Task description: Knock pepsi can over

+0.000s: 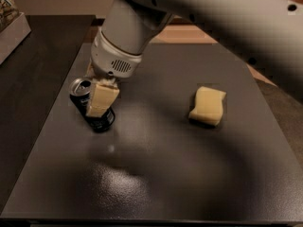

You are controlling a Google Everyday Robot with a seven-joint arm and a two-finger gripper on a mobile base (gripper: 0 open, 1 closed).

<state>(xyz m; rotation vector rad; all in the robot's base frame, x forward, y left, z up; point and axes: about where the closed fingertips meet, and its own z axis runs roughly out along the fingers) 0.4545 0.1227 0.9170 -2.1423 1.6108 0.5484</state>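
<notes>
The pepsi can [80,87] is a dark navy can with a silver top and pull tab, held just above the left part of the dark table [156,183]. It leans with its top toward the left and its base lower right. My gripper [100,98], with tan pads, hangs from the white wrist [118,56] directly over and against the can, covering its middle. The big white arm reaches in from the upper right.
A yellow sponge [207,106] lies on the table to the right of the can. A pale box or tray [12,30] stands at the far left edge. The table's front edge runs along the bottom.
</notes>
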